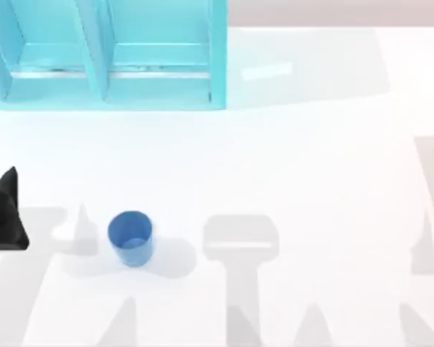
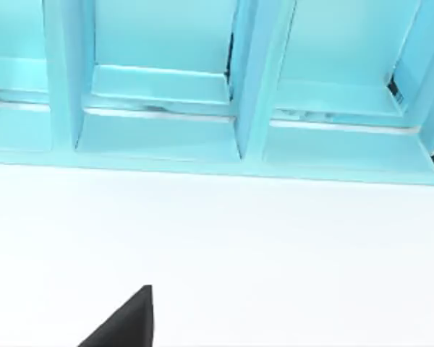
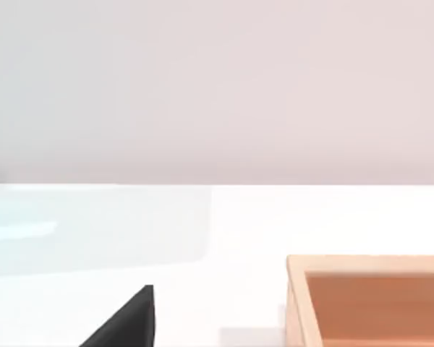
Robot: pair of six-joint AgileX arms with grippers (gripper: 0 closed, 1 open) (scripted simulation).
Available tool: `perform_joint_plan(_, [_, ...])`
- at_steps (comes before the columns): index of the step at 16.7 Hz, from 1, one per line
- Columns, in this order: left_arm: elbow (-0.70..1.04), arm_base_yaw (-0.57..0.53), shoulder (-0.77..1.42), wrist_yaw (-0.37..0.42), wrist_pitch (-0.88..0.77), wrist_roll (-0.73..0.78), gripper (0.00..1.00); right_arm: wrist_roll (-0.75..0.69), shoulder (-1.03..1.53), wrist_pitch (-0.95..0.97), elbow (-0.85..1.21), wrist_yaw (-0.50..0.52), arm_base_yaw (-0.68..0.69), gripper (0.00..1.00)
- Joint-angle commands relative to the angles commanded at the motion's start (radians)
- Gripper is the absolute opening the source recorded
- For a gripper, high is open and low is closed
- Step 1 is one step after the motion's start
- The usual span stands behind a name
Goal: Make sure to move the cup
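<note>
The cup [image 1: 130, 237] stands upright on the white table [image 1: 311, 159], apart from the left gripper [image 1: 6, 213] at the left edge. Whether that claw is open, I cannot tell; it holds nothing.

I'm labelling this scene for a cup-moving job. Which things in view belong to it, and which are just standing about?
Belongs to the job:
- the cup, upright on the table, ungripped
- the left gripper, at the table's left edge, beside the cup and apart from it

Standing about:
- the light-blue shelf unit at the table's back left
- the wooden box, seen from the right wrist
</note>
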Motion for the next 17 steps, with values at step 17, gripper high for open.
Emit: perform_joint_plan(17, [1.13, -0.437, 1.423, -0.002, -0.936, -0.415, 1.0, 0.0, 0.0, 0.0, 0.0, 0.0, 0.0, 1.0])
